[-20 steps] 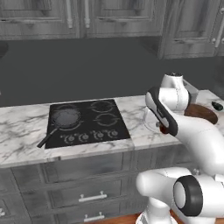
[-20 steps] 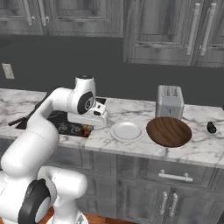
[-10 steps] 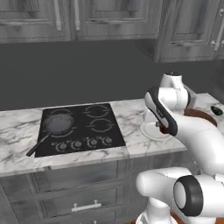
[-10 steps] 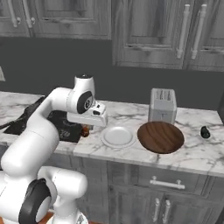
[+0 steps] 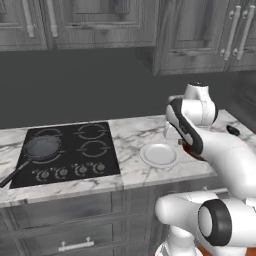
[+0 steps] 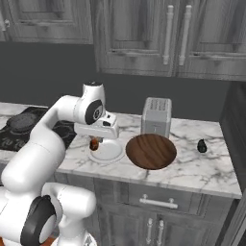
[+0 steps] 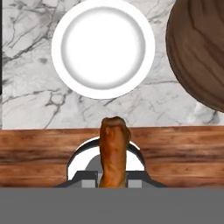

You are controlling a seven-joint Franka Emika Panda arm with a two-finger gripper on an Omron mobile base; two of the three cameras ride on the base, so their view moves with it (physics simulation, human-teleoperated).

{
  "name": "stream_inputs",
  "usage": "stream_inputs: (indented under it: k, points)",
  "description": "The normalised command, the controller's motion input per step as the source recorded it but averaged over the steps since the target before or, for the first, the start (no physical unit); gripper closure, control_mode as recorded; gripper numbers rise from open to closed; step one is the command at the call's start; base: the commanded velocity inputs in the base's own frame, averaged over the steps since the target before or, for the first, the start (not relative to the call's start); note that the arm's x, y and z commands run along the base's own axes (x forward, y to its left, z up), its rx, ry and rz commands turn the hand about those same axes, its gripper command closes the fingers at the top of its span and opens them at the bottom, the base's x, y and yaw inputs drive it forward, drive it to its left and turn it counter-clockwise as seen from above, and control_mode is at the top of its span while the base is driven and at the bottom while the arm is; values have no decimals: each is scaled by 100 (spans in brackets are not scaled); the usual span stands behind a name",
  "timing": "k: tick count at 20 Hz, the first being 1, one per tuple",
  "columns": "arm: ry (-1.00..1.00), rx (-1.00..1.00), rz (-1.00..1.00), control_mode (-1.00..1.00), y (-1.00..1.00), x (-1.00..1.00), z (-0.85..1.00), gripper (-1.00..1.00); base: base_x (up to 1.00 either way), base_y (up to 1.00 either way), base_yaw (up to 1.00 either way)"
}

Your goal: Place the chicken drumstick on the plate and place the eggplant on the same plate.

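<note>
We had the tool [image 7: 113,181] clamped on the small reddish-brown club-shaped chicken drumstick [image 7: 114,151] at bottom centre, carried clear of the counter, with the round white plate [image 7: 103,47] empty above it, ready for the drop.

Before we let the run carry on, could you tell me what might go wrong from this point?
1. In the hand view the chicken drumstick held in the gripper hangs over the floor short of the plate; released now, it would likely miss.
2. The wooden board sits right beside the plate, so overshooting sideways could land the drumstick there.
3. The eggplant lies far across the counter beyond the board and near the toaster, so that reach may be long.
</note>
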Motion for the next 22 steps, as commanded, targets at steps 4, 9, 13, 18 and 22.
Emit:
stream_inputs:
  k: [4, 9, 13, 18, 22]
  points:
    - [0, 0, 0, 100, 0, 0, 0, 100, 43, -25, -2]
    - [0, 0, 0, 100, 0, 0, 0, 100, 38, -33, -12]
    - [0, 0, 0, 100, 0, 0, 0, 100, 34, -42, -13]
    - [0, 0, 0, 100, 0, 0, 0, 100, 31, -19, -2]
    - [0, 0, 0, 100, 0, 0, 0, 100, 24, 0, 0]
